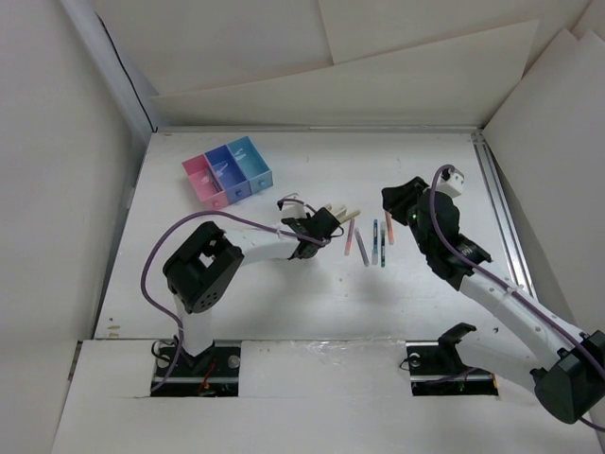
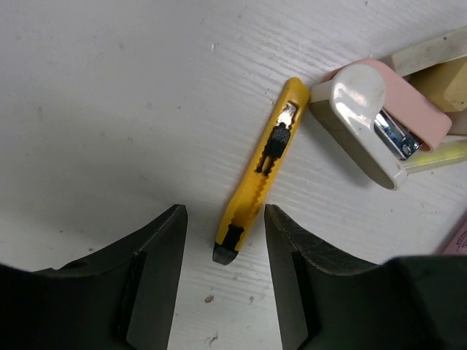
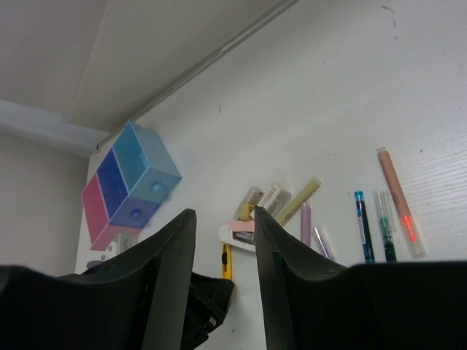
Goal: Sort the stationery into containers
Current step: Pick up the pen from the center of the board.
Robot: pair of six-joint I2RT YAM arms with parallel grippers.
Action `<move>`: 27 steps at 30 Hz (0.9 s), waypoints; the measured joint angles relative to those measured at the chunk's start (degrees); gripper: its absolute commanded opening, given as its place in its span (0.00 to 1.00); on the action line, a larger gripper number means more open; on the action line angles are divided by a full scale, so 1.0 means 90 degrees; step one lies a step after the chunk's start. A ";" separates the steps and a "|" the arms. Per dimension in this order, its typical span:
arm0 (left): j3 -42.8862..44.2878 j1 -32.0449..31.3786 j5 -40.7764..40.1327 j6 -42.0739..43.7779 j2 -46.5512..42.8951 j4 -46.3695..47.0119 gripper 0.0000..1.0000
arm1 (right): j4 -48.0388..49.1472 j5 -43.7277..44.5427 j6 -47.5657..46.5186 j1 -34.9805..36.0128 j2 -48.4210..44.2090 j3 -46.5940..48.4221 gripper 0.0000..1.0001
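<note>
Main risk: the yellow cutter point(image 2: 266, 157) lies skewed across the gap of the L gripper point(image 2: 222, 219), w/ only its black tail end between the fingers. If I close now, I reckon the pads catch it off-axis, so it could pivot or squirt out. Its far tip is just beside the pink-and-white stapler point(image 2: 379, 117), so a twist might shove that into the tan erasers point(image 2: 445, 65) behind it. A grip so near the tail could also let the cutter droop on the lift. I'd square the wrist to it first.

L jaws: part open, straddling the cutter's tail, bare table showing on both sides. No contact that I can see, nothing held.

R gripper point(image 3: 223, 215): jaws apart, nothing between them. It hovers off the table on the cutter's right, beyond the row of pens point(image 3: 359, 226).

Containers point(image 3: 139, 208): well apart from the cutter, far-left of it. What's in them I can't tell.
</note>
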 measured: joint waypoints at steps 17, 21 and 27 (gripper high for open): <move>0.0704 0.0000 -0.0374 0.0843 0.0629 -0.0151 0.08 | 0.0000 -0.0063 0.0000 0.0000 0.0000 0.0000 0.44; 0.0680 0.0000 -0.0362 0.0835 0.0580 -0.0158 0.07 | 0.0000 -0.0063 0.0000 0.0000 0.0000 0.0000 0.44; 0.0274 0.0199 -0.0219 0.0804 -0.0265 -0.0328 0.08 | 0.0000 -0.0063 0.0000 0.0000 0.0000 0.0000 0.44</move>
